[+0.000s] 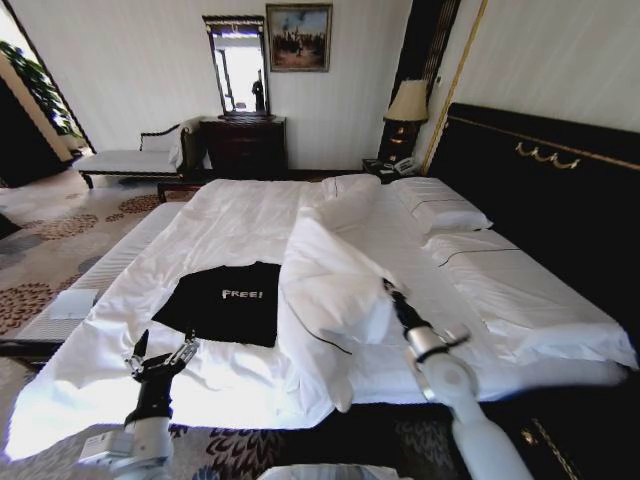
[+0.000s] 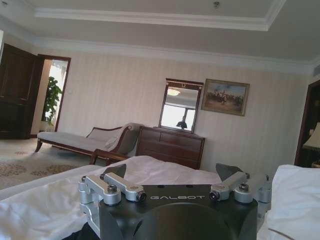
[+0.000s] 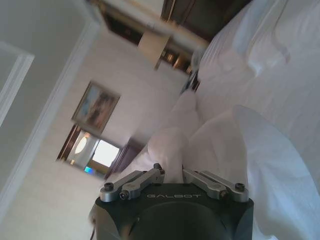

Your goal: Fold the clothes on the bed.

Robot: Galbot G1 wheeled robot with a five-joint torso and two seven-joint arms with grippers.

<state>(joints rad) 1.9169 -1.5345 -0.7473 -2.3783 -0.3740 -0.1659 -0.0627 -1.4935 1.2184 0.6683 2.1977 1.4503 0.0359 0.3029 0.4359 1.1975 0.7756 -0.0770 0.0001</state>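
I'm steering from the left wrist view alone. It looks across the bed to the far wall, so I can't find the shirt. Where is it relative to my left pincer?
Observer: The black T-shirt lies on the white duvet, just ahead of the left pincer, with the "FREE!" lettering up.
Operator: Is the pincer touching it?
Observer: I can't tell. The pincer is open, and its fingertips are at the shirt's near hem.
Operator: And the right arm?
Observer: The right pincer looks shut on a raised fold of the duvet, to the right of the shirt.
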